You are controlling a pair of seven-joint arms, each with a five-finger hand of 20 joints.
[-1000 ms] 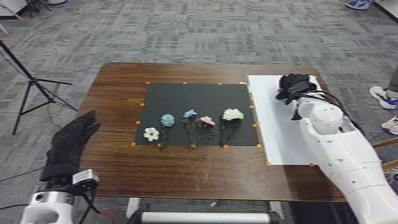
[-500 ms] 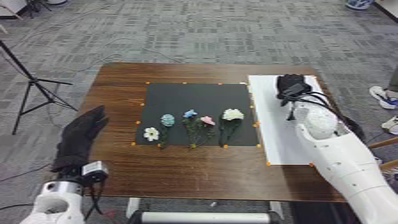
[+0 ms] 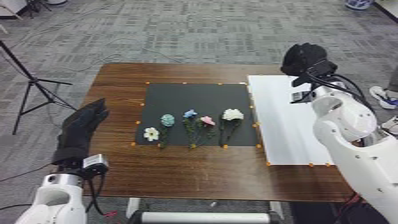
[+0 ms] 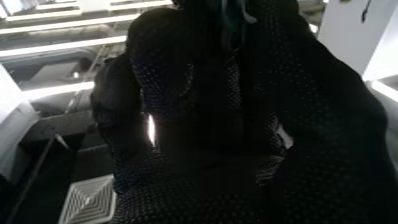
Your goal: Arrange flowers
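Right robot hand (image 3: 307,59) hangs by the brown wooden desk's far right corner; it is partly closed. Left robot hand (image 3: 78,125) is spread, empty. On the black rectangular mat (image 3: 197,95), the full cream-white flower (image 3: 233,114) looks light, crushable: pinch its thin green stem (image 3: 228,133). Nearby, the small pink flower (image 3: 207,120) and small blue flower (image 3: 189,113) might snag

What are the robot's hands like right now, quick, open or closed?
Left hand: open, fingers straight.
Right hand: partly closed; I can't tell if it's holding something.
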